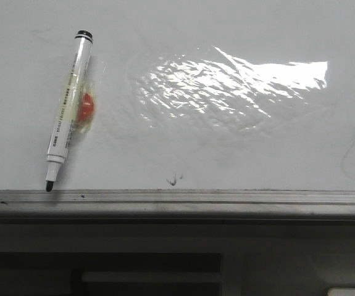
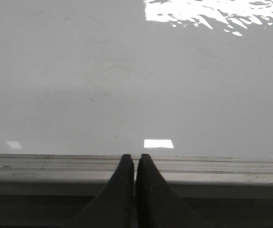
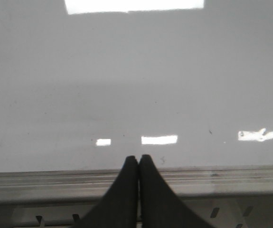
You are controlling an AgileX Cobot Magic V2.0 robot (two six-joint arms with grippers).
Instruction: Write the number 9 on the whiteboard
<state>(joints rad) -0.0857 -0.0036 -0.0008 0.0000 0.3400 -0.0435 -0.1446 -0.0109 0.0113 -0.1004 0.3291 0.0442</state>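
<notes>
The whiteboard [image 1: 239, 142] is glossy white, with wrinkled film and glare at the upper middle, and fills the front view. No number 9 shows on it, only a tiny black scribble [image 1: 175, 179] just above the grey rail [image 1: 226, 200]. A white marker [image 1: 69, 111] lies on the board at the left, its black nib down at the rail. A red round piece [image 1: 87, 106] is taped to it. My left gripper [image 2: 135, 157] and right gripper [image 3: 137, 159] are both shut and empty, with their tips over the rail. Neither gripper shows in the front view.
Below the rail, a dark cabinet front [image 1: 134, 265] with pale slots runs along the bottom of the front view. Faint grey smudges [image 1: 353, 151] mark the board at the right. The rail also shows in the left wrist view [image 2: 221, 166] and in the right wrist view [image 3: 231, 178].
</notes>
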